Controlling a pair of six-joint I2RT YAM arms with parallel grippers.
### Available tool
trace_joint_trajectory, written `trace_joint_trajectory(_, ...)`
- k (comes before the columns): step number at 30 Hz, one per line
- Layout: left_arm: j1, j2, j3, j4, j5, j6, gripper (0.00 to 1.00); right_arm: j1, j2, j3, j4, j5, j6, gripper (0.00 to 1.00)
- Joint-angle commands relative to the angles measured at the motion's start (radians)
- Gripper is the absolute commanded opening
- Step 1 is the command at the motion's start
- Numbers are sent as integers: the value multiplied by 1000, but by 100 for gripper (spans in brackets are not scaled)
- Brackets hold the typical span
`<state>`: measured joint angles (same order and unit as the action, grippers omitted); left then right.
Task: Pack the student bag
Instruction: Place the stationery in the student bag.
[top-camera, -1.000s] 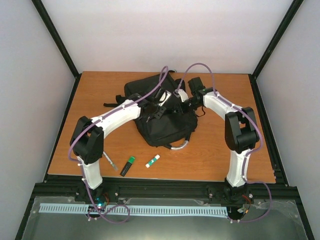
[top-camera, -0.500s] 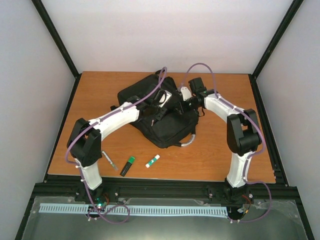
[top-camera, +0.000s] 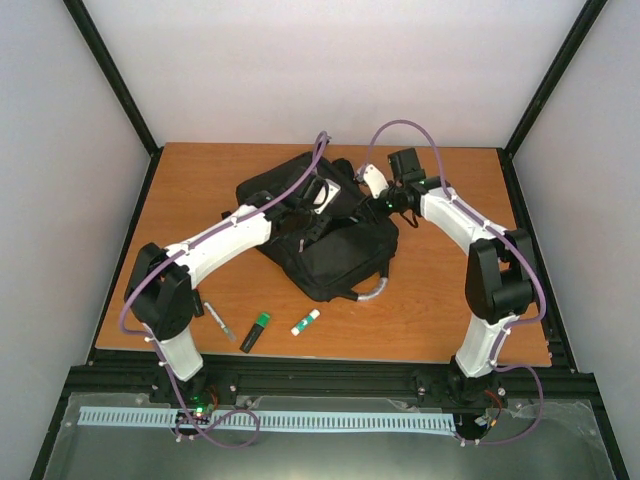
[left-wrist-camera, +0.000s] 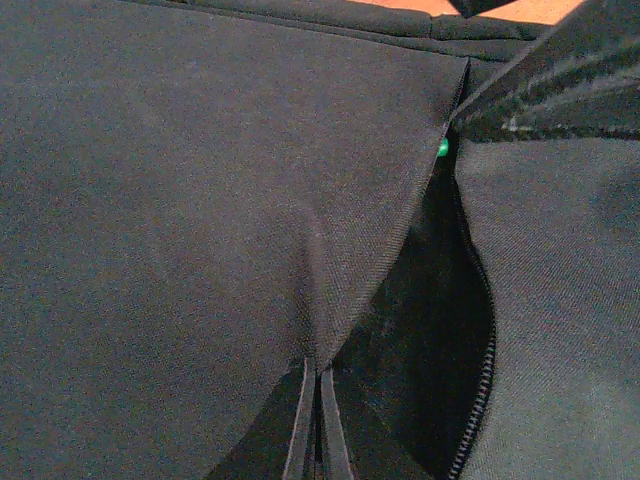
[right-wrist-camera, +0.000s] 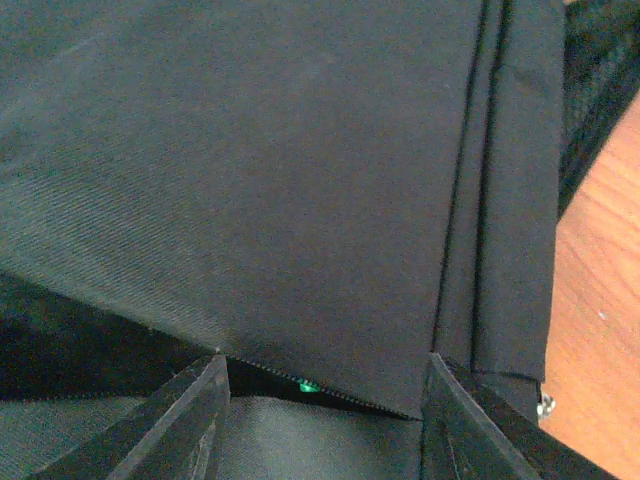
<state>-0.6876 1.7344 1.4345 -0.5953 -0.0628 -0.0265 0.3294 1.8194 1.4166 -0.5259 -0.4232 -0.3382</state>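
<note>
**Front left of table.** A slim grey pen (top-camera: 217, 322), a green highlighter (top-camera: 256, 332) and a glue stick (top-camera: 306, 322) are noted on the table (top-camera: 450, 320), lying apart from the bag and not yet packed.

**Left gripper** (left-wrist-camera: 315, 400). It is found pinched tight on a raised fold of bag fabric beside the zip opening (left-wrist-camera: 440, 330).

**Student bag** (top-camera: 330, 250). It is found lying askew at the table's centre, with its grey handle loop (top-camera: 372, 290) towards the front.

**Right gripper** (right-wrist-camera: 325, 370). Its jaws are found apart over the bag's top panel, and nothing is held.

**Risks.**
- Only a thin fold of cloth is gripped. Should it slip out, the mouth would be expected to fall shut.
- The opening is lifted from one side only and is judged narrow. An item could be caught on the zip teeth (left-wrist-camera: 485, 390).
- The bag is pinned by nothing, so a pull from the left arm could drag it whole, possibly onto the loose items.
</note>
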Motion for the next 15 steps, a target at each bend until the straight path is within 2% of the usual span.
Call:
trace_joint_trajectory(1, -18, -66, 23, 36, 29, 14, 1, 27, -9, -28, 30, -11, -191, 54)
trace_joint_trajectory(9, -17, -86, 28, 44, 39, 9, 1, 98, 28, -46, 131, 92, -266, 57)
trace_joint_trajectory(13, -18, -99, 26, 43, 50, 4, 1, 117, 53, -46, 251, 218, -214, 60)
trace_joint_trajectory(15, -17, -107, 20, 42, 38, -1, 1, 117, 46, -61, 317, 259, -184, 57)
